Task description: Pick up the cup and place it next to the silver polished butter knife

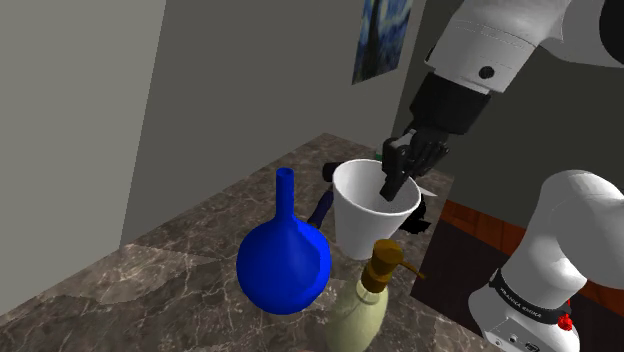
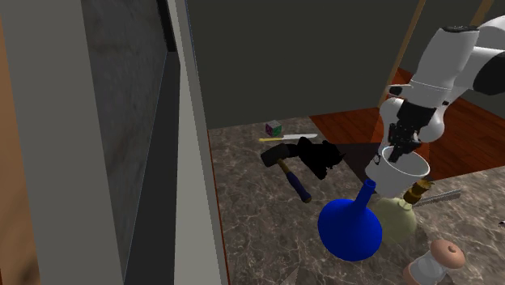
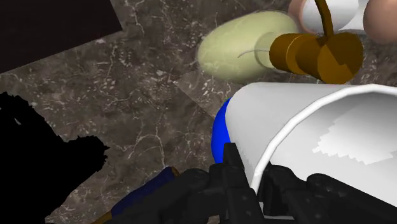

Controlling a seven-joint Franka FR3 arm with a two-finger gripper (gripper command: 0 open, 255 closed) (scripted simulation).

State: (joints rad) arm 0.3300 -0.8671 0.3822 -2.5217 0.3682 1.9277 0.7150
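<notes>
**A:** What is the gripper (image 1: 393,186) doing?

**B:** It is clenching the cup (image 1: 362,218) by its wall, just under the rim. One black finger (image 3: 283,194) is reaching down inside and the other is pressing from outside.

**A:** Where is the cup hanging?

**B:** It is riding in the air, tipped a little. It is just above the brown pump of the soap dispenser (image 1: 358,312) and close beside the neck of the blue flask (image 1: 284,265).

**A:** Is anything showing inside these containers?

**B:** Inside the cup, that finger and a plain white inner wall are showing. The flask is standing upright, round-bellied and opaque, so I cannot tell what it is holding. The pale yellow-green dispenser is see-through, with a thin tube showing inside.

**A:** How is the cup looking?

**B:** It is showing plain white, wide at the mouth with a thicker rim, and narrowing toward its base.

**A:** And further out?

**B:** On the marble counter (image 2: 251,212), a hammer (image 2: 296,185) with a blue grip is lying behind the flask. A jagged black object (image 2: 317,156) is sitting beside its head. A slim grey utensil (image 2: 441,197) is lying just beside the dispenser, though I cannot tell whether it is the butter knife. A spool (image 2: 435,261) with pinkish ends is standing nearby.
</notes>
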